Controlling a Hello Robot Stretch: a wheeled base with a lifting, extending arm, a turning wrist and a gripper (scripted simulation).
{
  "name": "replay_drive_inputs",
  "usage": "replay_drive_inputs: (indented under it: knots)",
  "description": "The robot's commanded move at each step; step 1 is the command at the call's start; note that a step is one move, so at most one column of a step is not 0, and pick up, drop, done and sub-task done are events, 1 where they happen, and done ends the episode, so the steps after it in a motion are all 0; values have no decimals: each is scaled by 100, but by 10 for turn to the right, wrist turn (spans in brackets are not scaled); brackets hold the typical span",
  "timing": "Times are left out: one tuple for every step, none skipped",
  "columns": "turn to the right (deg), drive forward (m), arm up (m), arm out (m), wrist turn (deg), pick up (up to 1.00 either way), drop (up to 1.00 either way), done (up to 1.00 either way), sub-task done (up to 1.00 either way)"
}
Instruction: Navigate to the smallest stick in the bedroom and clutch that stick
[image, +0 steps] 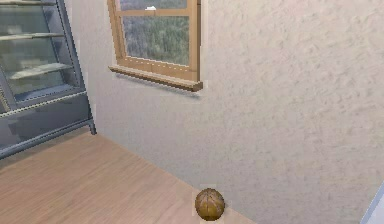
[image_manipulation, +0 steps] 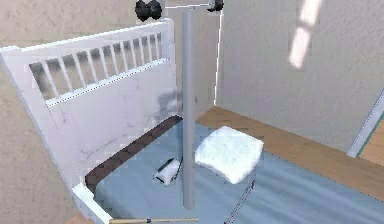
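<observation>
In the arm side view a thin pale stick-like thing (image_manipulation: 135, 218) lies at the bottom edge, by the near corner of the bed (image_manipulation: 290, 195). The bed has a white slatted headboard (image_manipulation: 95, 80) and a blue-grey sheet. On the sheet lie a white pillow (image_manipulation: 228, 152) and a small white and dark roll-shaped thing (image_manipulation: 167, 172).
A grey upright pole (image_manipulation: 187, 110) with a crossbar and dark knobs on top stands before the bed. In the forward view a brown ball (image: 209, 204) rests on the wood floor against a beige wall. A wood-framed window (image: 155, 40) and a glass-fronted shelf unit (image: 35, 75) stand at the left.
</observation>
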Motion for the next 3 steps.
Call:
replay_drive_inputs:
  knots:
    - [0,0,6,0,0,0,0,0,0]
    - [0,0,0,26,0,0,0,0,0]
    - [0,0,0,0,450,0,0,0,0]
